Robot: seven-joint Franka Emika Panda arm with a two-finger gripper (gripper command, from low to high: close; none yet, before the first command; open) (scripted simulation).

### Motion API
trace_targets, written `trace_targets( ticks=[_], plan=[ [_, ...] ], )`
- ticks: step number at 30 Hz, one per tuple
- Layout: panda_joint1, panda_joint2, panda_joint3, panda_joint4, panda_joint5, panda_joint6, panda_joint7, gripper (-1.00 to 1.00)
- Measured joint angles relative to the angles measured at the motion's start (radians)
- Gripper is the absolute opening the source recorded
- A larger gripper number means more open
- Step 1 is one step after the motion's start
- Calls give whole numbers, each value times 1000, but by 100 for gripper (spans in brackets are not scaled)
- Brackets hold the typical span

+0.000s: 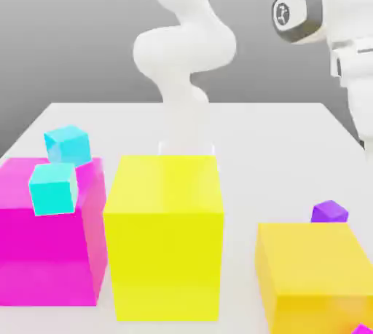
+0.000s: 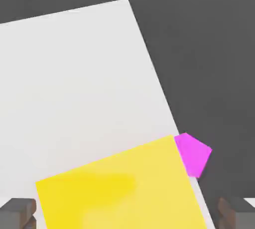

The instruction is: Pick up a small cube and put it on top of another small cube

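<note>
A small violet-purple cube rests on the white table at the exterior view's right. Its lower part is hidden behind a big orange-yellow block. In the hand view my gripper is open. Its two dark fingertips stand far apart with nothing between them. It hangs high above the flat top of a yellow block. The white arm rises at the back of the table, and its wrist sits high at the exterior view's upper right.
A big magenta block and a big yellow block stand in front. Two small cyan cubes sit at the magenta block. A magenta piece lies by the table's edge, beside the yellow block.
</note>
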Motion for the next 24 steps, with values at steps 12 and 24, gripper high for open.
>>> trace_targets(
  ticks=[12, 24],
  plan=[
    [208, 394, 0, -94, -214, 271, -140, 0],
    [220, 380, -8, -98, -195, 259, -155, -100]
  ],
)
